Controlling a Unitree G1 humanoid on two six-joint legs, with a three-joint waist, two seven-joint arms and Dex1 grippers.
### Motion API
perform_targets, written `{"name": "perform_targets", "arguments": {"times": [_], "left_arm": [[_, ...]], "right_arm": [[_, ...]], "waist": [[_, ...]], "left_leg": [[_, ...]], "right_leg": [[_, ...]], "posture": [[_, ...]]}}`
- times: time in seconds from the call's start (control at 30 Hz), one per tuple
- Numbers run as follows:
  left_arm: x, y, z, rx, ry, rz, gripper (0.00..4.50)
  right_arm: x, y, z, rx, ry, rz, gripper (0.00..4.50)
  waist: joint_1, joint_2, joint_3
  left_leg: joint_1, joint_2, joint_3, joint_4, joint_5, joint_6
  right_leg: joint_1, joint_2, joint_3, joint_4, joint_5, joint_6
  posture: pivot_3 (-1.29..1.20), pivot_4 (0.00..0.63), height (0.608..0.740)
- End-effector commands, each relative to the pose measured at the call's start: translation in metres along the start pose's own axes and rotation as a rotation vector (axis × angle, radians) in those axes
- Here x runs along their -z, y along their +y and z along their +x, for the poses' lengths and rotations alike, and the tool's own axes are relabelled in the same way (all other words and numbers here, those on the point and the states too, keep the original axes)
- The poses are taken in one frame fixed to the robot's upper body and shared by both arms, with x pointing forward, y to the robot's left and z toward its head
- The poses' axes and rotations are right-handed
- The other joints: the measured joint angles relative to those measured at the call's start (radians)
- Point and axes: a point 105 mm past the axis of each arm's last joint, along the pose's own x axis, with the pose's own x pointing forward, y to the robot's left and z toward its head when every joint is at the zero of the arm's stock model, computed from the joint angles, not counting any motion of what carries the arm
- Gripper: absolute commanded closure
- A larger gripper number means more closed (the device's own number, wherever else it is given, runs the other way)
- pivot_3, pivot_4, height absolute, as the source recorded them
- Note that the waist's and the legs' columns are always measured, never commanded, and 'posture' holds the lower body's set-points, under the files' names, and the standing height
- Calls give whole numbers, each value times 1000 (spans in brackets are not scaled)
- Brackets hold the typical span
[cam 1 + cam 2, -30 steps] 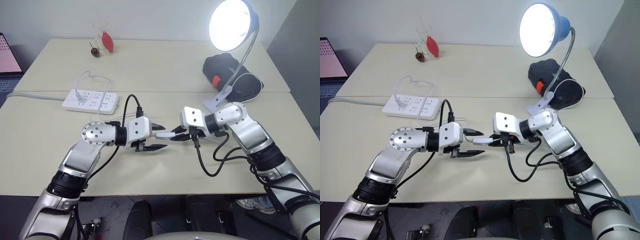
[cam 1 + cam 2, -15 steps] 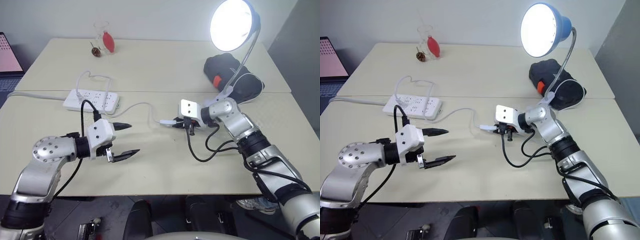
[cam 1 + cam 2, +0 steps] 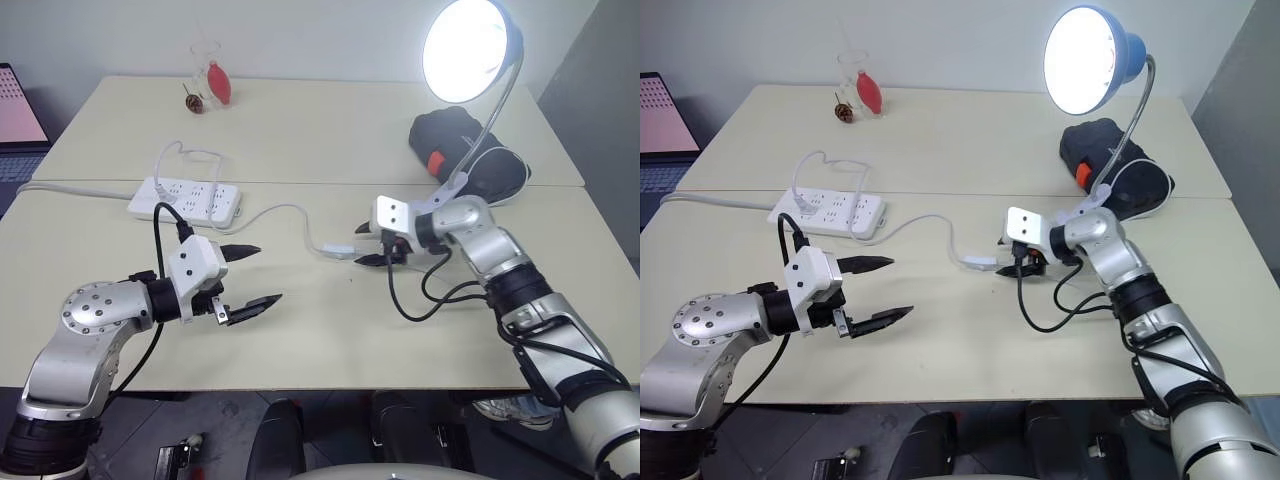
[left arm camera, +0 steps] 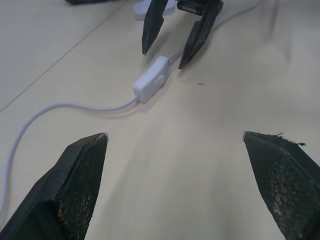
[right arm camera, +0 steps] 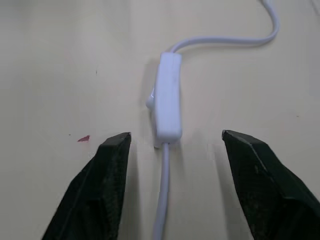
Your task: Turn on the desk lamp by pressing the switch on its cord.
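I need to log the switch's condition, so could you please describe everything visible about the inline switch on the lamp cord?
The switch is a small white oblong of smooth plastic with a raised rocker along its middle. It lies flat on the beige table, free of any grip, with the thin white cord leaving both ends. The right hand is open just to the right of it, one black finger on each side, not touching.

Two cream tabletop (image 3: 300, 130) sections butted along straight seam. Plain pale wall (image 3: 300, 35) behind. Dark floor (image 3: 230, 430) below front edge. Monitor (image 3: 15, 110) at far left.
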Motion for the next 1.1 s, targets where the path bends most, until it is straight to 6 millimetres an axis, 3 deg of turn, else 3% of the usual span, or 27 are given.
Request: {"name": "perform_targets", "arguments": {"times": [0.03, 0.1, 0.17, 0.27, 0.43, 0.57, 1.1], "left_arm": [[-5, 3, -8, -24, -4, 26, 0], [-2, 3, -12, -40, 0, 8, 0], [2, 1, -16, -55, 7, -4, 0], [10, 2, -20, -131, 11, -57, 0], [17, -4, -21, -166, 47, -100, 0], [22, -9, -20, -190, 71, -119, 0], [16, -10, -14, -177, 42, -148, 0]], "right_arm": [[-15, 2, -30, 32, -72, -18, 508], [-19, 10, -42, 56, -100, -23, 49], [-22, 24, -52, 89, -160, -13, 20], [-14, 64, -61, 140, -234, 44, 20], [-7, 94, -63, 209, -267, 114, 20], [2, 98, -69, 322, -258, 160, 20], [-2, 92, -74, 313, -259, 142, 20]], "waist": [[1, 0, 0], [1, 0, 0], [1, 0, 0], [3, -1, -1], [-1, -1, 0], [-3, -2, -1], [1, -2, -1]], "left_leg": [[0, 0, 0, 0, 0, 0], [0, 0, 0, -1, 0, 0], [0, 0, 0, -1, 0, 0], [0, 0, -1, -2, 0, 0], [0, 0, 0, -2, 0, 0], [3, 0, 1, 1, 0, 0], [1, 0, 2, -1, 0, 0]], "right_leg": [[0, 0, 0, 0, 0, 0], [0, 0, 0, -1, 0, 0], [0, 0, 0, -1, -1, -1], [0, 0, -1, 0, -2, -2], [0, 0, 0, 0, -1, 0], [2, -1, 2, 0, -2, -4], [1, -1, 1, -1, -2, -2]], "posture": [[0, 150, 740], [0, 150, 740], [0, 150, 740], [0, 150, 740], [0, 150, 740], [0, 150, 740], [0, 150, 740]]}}
